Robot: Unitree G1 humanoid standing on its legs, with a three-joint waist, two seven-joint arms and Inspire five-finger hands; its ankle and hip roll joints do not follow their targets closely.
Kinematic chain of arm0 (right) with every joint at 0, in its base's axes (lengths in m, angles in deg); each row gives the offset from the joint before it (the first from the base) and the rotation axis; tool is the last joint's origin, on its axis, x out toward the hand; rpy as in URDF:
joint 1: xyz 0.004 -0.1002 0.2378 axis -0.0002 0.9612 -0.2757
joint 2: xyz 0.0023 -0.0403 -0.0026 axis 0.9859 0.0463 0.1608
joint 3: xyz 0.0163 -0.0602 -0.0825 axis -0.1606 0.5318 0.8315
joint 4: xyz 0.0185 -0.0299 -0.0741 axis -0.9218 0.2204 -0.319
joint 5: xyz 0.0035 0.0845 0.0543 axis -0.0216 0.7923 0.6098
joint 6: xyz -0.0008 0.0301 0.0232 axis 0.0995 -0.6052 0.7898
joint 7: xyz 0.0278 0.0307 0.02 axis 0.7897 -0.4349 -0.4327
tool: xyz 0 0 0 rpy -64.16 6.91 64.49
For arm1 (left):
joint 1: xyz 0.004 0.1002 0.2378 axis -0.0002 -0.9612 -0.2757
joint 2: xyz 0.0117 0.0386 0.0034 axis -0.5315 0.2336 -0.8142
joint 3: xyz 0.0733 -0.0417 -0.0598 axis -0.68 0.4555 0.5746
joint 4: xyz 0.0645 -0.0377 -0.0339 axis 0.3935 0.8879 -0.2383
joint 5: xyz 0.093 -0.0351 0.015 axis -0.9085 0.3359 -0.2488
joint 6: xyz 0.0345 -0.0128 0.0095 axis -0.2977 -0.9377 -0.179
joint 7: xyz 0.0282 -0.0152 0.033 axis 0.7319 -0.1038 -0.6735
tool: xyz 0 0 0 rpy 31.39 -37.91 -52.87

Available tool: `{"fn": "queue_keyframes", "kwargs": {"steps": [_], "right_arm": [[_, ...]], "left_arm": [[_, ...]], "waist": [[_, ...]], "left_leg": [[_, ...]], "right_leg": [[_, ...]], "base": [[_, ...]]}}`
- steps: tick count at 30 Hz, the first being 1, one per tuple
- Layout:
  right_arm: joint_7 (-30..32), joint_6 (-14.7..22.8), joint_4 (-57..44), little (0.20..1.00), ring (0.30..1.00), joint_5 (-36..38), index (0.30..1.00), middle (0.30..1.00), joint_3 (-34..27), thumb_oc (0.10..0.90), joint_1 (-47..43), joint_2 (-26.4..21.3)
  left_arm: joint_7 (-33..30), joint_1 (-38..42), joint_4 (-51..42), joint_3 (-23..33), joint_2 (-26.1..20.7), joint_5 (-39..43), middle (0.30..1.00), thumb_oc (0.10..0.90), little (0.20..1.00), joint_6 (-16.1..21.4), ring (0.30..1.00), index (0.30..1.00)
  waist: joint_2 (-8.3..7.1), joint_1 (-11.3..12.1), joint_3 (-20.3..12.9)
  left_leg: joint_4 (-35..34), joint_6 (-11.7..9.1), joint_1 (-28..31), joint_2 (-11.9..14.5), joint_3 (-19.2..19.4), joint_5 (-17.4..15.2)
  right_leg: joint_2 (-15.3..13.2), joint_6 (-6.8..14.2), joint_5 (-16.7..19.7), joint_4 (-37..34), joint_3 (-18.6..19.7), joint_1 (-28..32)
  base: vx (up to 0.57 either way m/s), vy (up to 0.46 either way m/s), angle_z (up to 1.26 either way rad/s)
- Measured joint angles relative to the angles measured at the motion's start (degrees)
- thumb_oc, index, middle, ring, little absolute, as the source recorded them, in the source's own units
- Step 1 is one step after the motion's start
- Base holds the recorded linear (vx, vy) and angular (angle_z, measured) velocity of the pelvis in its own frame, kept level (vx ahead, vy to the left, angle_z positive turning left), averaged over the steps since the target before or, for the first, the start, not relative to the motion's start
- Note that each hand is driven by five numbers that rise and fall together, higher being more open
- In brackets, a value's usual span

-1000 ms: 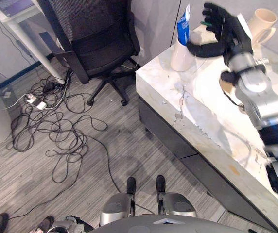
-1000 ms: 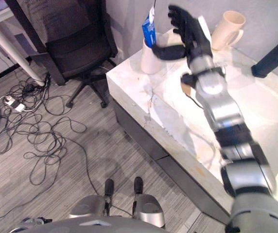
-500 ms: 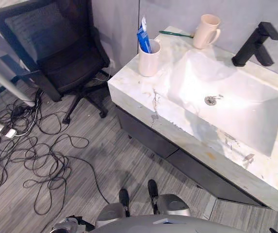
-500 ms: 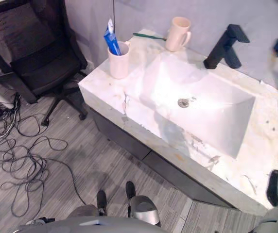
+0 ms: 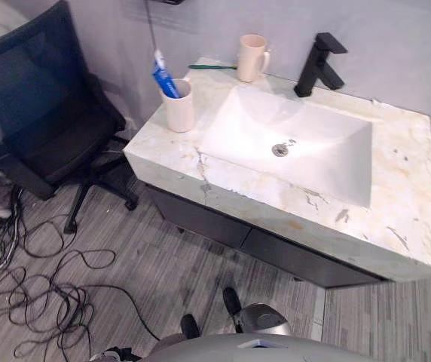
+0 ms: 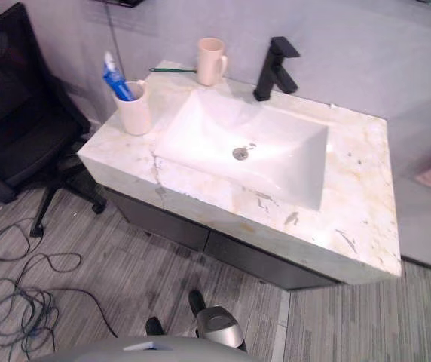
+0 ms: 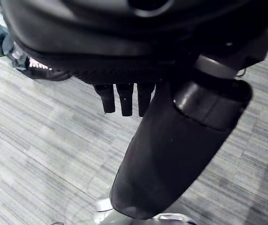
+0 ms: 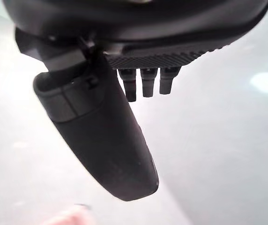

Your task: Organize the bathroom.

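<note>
Two dark hands, left and right, are empty, well away from the green toothbrush lying flat on the marble counter behind the cream cup.

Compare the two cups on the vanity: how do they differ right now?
The near cup holds a blue toothpaste tube; the far mug shows nothing sticking out. The mug has a side handle, the cup's peeks out behind its rim. The cup stands at the counter's left front corner, the mug at the back beside the green toothbrush. Both are cream and upright.
</note>
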Motion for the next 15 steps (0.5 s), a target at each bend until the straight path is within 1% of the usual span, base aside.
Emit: {"fn": "queue_keyframes", "kwargs": {"steps": [1,2,4,6,8,9,10,11,12,14,15], "right_arm": [[0.4,1.19,5.03,0.9,0.9,2.53,0.9,0.9,0.87,0.8,0.98,3.01],[0.51,1.07,10.37,0.9,0.9,7.23,0.9,0.9,2.26,0.8,0.91,6.53],[0.43,0.74,13.43,0.9,0.9,12.5,0.9,0.9,5.29,0.8,0.38,11.07],[0.37,0.77,16.97,0.9,0.9,15.18,0.9,0.9,8.94,0.8,-0.98,14.37],[-0.81,0.11,21.72,0.9,0.9,19.11,0.9,0.9,10.32,0.8,-2.79,17.36],[-1.23,0.16,23.45,0.9,0.9,19.73,0.9,0.9,11.46,0.8,-3.0,18.47],[-3.5,0.53,27.33,0.9,0.9,20.1,0.9,0.9,16.9,0.8,-3.61,21.29],[-5.55,0.32,28.39,0.9,0.9,21.5,0.9,0.9,20.2,0.8,-3.81,23.24],[-8.05,-0.16,28.51,0.9,0.9,23.34,0.9,0.9,21.92,0.8,-4.49,25.21],[-14.52,0.25,30.07,0.9,0.9,27.22,0.9,0.9,25.65,0.8,-6.45,27.98],[-20.81,0.09,29.77,0.9,0.9,26.67,0.9,0.9,33.41,0.8,-7.9,31.29]], "left_arm": [[-0.01,0.59,0.67,0.09,0.0,0.39,0.9,0.8,0.9,0.1,0.9,0.9],[-0.03,1.37,0.92,0.07,-0.11,0.39,0.9,0.8,0.9,0.32,0.9,0.9],[-0.06,1.89,1.09,0.03,-0.09,0.39,0.9,0.8,0.9,1.1,0.9,0.9],[-0.08,2.97,1.85,0.0,-0.05,0.39,0.9,0.8,0.9,1.56,0.9,0.9],[-0.07,4.38,2.99,-0.11,0.18,0.38,0.9,0.8,0.9,1.54,0.9,0.9],[-0.14,4.71,3.04,-0.57,0.39,0.38,0.9,0.8,0.9,1.64,0.9,0.9],[-0.32,5.94,3.86,-0.79,0.66,0.33,0.9,0.8,0.9,1.77,0.9,0.9],[-0.82,6.34,3.99,-0.78,0.64,0.32,0.9,0.8,0.9,1.75,0.9,0.9],[-1.28,6.4,3.93,-0.63,0.51,0.33,0.9,0.8,0.9,1.8,0.9,0.9],[-1.84,6.67,3.99,-0.8,0.48,0.29,0.9,0.8,0.9,1.82,0.9,0.9],[-2.58,7.2,3.78,-1.9,0.52,0.04,0.9,0.8,0.9,1.72,0.9,0.9]], "waist": [[0.62,-0.75,-0.31],[1.11,-0.93,-0.56],[1.45,-0.96,-0.69],[1.52,-0.95,-0.73],[1.21,-0.87,-0.72],[1.14,-0.82,-0.75],[0.69,-0.26,-0.61],[0.16,0.32,-0.67],[-0.34,0.84,-0.9],[-0.73,1.64,-0.82],[-1.2,2.98,-1.08]], "left_leg": [[-0.12,0.22,-0.03,-0.01,0.34,-0.14],[-0.25,0.34,-0.07,0.09,1.0,-0.27],[-0.12,-0.11,-0.43,0.26,1.87,-0.89],[0.0,-0.09,-1.11,0.25,1.9,-0.91],[0.0,-0.09,-1.37,0.28,1.4,-0.92],[0.02,-0.08,-1.6,0.28,0.86,-0.92],[0.03,-0.1,-2.21,0.31,-0.13,-0.93],[-0.02,-0.13,-2.59,0.36,-0.43,-0.94],[-0.03,-0.17,-2.99,0.44,-0.49,-0.96],[0.07,-0.17,-2.99,0.54,-0.94,-0.96],[0.01,-0.18,-2.93,0.55,-1.62,-0.97]], "right_leg": [[0.05,0.15,0.1,-0.02,0.44,-0.5],[0.16,0.23,0.15,-0.09,0.83,-0.93],[0.14,0.26,0.17,-0.2,0.65,-1.58],[-0.09,0.82,0.53,-0.61,-0.06,-2.0],[-0.18,0.86,0.55,-0.64,-1.13,-2.45],[-0.18,0.86,0.54,-0.5,-1.44,-2.66],[-0.18,0.87,0.51,-0.49,-2.18,-3.09],[-0.15,0.87,0.51,-0.53,-2.52,-3.48],[-0.06,0.87,0.52,-0.72,-2.6,-3.88],[0.01,0.86,0.52,-0.74,-2.99,-3.7],[-0.02,0.86,0.52,-0.81,-3.77,-3.6]], "base": [[-0.08,0.008,-0.29],[-0.08,0.002,-0.36],[-0.06,-0.001,-0.46],[-0.03,-0.006,-0.39],[-0.02,-0.011,-0.16],[-0.02,-0.025,0.14],[-0.02,-0.032,0.2],[-0.01,-0.027,0.15],[0.0,0.0,0.0],[0.0,-0.013,0.04],[0.01,-0.031,0.13]]}}
